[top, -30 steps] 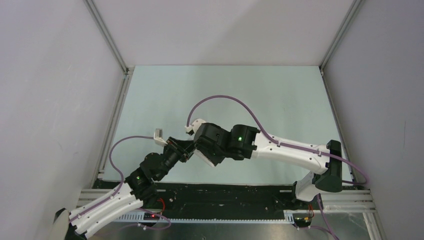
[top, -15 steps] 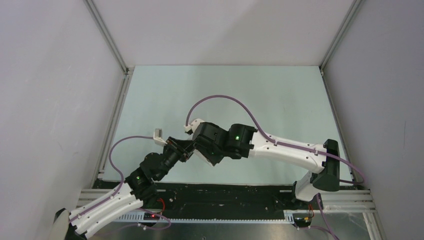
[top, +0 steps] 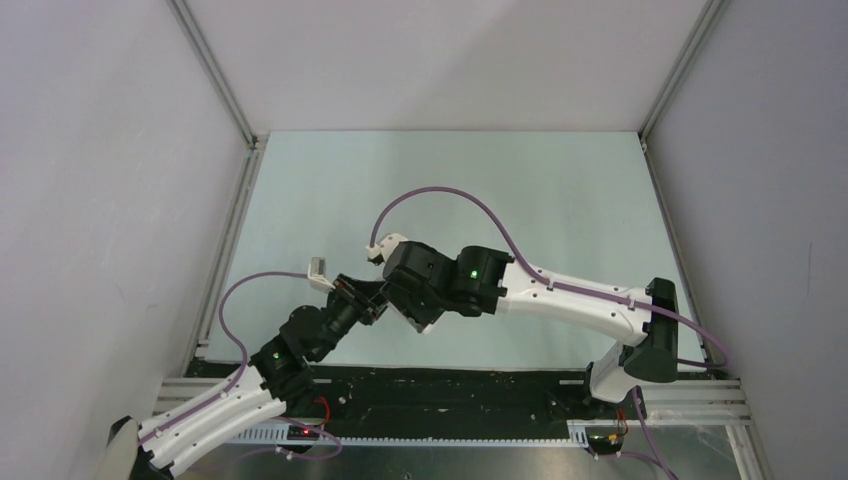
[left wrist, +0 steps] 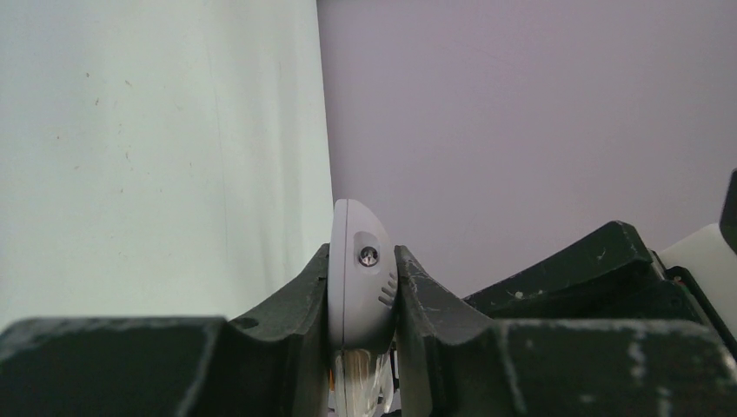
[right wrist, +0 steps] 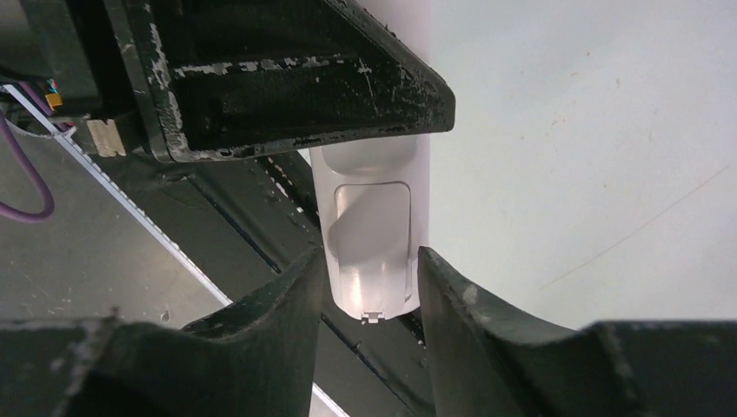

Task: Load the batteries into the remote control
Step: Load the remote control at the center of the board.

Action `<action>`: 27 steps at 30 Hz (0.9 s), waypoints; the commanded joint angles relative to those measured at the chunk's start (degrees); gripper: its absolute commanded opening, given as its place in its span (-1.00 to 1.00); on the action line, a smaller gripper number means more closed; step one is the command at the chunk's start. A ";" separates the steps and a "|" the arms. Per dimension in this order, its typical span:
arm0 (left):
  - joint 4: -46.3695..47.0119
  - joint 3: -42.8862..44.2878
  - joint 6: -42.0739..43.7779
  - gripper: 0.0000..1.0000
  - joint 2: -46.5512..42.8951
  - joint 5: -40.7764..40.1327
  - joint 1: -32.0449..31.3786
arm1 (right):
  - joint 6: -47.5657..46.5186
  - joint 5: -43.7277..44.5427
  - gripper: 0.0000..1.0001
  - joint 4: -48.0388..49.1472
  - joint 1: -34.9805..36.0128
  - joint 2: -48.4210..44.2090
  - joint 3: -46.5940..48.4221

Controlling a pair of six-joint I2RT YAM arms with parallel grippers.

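Left gripper [left wrist: 361, 256] clamped on slim white remote control [left wrist: 361, 295]; right gripper [right wrist: 370, 259] straddles its end, long axis straight ahead, grip indeterminate

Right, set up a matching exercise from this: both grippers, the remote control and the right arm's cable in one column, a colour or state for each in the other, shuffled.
Column one:
1. left gripper
2. right gripper
3. remote control
4. right arm's cable

Column two:
a. purple, curving in an arch
b. white, with a recessed panel
c. shut on the remote's flat faces
d. fingers on either side of the remote's end

Pairs: 1-c, 2-d, 3-b, 4-a
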 commanded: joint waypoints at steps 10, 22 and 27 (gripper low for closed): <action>2.73 0.74 -0.36 -1.00 -0.31 -0.07 -0.05 | 0.68 1.58 0.26 3.28 -0.17 -0.59 2.54; 2.72 0.68 -1.56 -1.00 -1.06 -0.19 -0.02 | 22.99 10.25 0.58 25.68 -2.26 -27.57 -23.55; 2.77 1.06 -2.18 -1.00 -2.44 -0.66 0.02 | 38.29 12.31 0.66 38.88 -2.17 -36.33 -39.55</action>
